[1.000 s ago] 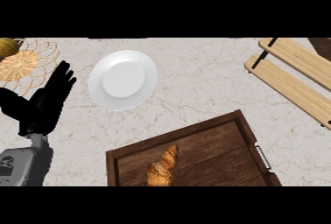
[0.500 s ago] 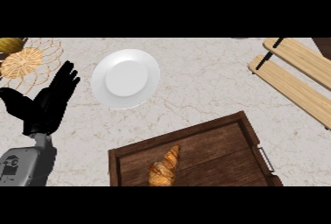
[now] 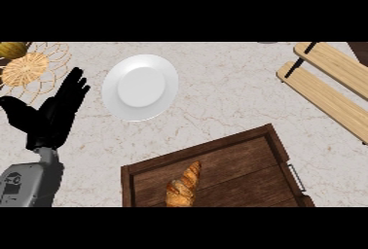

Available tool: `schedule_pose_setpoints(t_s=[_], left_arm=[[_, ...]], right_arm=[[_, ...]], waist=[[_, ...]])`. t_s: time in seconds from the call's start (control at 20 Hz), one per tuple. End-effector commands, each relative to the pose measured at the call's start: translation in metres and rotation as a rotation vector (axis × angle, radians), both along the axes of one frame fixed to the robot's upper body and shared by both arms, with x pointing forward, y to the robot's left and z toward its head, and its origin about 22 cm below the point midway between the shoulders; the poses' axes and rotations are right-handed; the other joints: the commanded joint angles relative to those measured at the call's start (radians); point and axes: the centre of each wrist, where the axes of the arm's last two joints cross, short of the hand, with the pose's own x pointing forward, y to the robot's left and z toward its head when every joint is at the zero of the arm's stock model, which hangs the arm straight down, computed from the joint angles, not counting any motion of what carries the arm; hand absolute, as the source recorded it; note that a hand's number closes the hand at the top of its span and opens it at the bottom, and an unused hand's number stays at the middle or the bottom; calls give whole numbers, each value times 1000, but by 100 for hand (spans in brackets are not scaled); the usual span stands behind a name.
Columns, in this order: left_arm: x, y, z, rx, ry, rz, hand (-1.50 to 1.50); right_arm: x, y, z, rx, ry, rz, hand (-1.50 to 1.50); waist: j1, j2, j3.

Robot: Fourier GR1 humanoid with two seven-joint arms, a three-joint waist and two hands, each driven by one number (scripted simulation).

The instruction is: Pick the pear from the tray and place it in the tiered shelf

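1. Yellow-green, rounded fruit (image 3: 10, 48) is tucked in the far top left corner, cut off by the edge and touching the round straw-coloured wire basket (image 3: 28, 68). That's the only thing that might be the pear; too little of it shows to tell.
2. What lies in the dark brown wooden tray (image 3: 201, 150) is a golden-brown croissant (image 3: 183, 187), crosswise, left of the tray's middle. The tray is low in the view, turned at an angle, with a thin metal handle (image 3: 296, 177) on its right end.
3. Up from the tray's left corner is a plain white round plate (image 3: 140, 86), apart from the tray and near the basket.
4. Far right, well apart from the plate, is the tiered shelf (image 3: 327, 92): light wooden slats on a thin black frame, running off the right edge.
5. The black left hand (image 3: 54, 114) is over the counter between basket and plate, fingers straight and pointing up, thumb spread out to the left, holding nothing. Its grey forearm (image 3: 28, 182) comes in from the bottom left.
6. Everything rests on a pale marble counter (image 3: 230, 92), cream with thin brown veins.
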Motion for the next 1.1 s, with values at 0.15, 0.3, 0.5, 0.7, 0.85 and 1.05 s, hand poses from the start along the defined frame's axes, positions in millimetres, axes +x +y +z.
schedule_pose_setpoints(t_s=[0.15, 0.3, 0.5, 0.7, 0.85, 1.05], left_arm=[[-8, -2, 0, -4, -1, -29, 0], [16, 6, 10, 8, 5, -8, 0], [11, -7, 7, -14, -7, -14, 0], [4, 1, -3, 4, -5, -19, 0], [8, -12, -8, 2, -14, -16, 0], [3, -5, -4, 8, -19, -19, 0]], right_arm=[[14, -24, -36, 66, 60, -161, 150], [25, -35, -28, 45, -3, -190, -150], [55, -22, -41, 103, -103, -180, -150], [46, -50, -17, 132, -197, -190, -150], [35, -68, -21, 185, -249, -171, -150], [7, -94, -12, 237, -60, -62, -150]], waist=[[16, 3, 0], [12, 6, 0], [18, 4, 1], [18, 5, 1], [14, 6, 1], [9, 3, 1]])
